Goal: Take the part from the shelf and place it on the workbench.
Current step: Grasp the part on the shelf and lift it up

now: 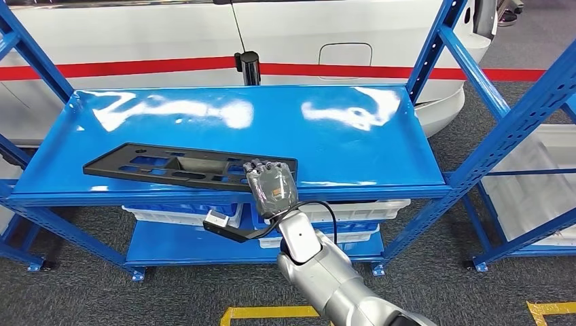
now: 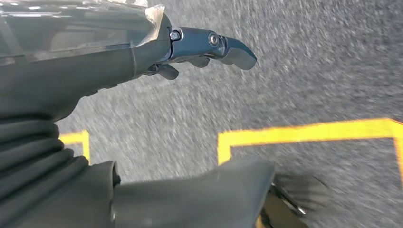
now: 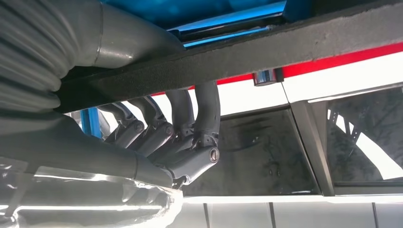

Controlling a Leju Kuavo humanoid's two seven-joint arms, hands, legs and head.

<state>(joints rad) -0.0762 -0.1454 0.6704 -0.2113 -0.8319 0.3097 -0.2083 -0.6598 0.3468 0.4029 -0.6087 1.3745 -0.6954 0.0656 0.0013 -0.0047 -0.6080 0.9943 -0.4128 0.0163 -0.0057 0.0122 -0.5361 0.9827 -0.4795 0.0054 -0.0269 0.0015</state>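
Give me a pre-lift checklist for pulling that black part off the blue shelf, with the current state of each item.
1. Right hand on the black part: ok, fingers curl over its near right end.
2. Thumb under the part: ok in the right wrist view.
3. Part lying flat on the blue shelf: ok.
4. Grip centred: not ok, held at one end.
5. Left hand free: ok, over the floor.
6. Workbench located: cannot tell.

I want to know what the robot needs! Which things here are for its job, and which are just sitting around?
For the job:
- black part on the blue shelf
- right hand, fingers curled over the part's edge

Just there:
- white bins on the lower shelf
- white car behind
- left hand, hanging over the floor
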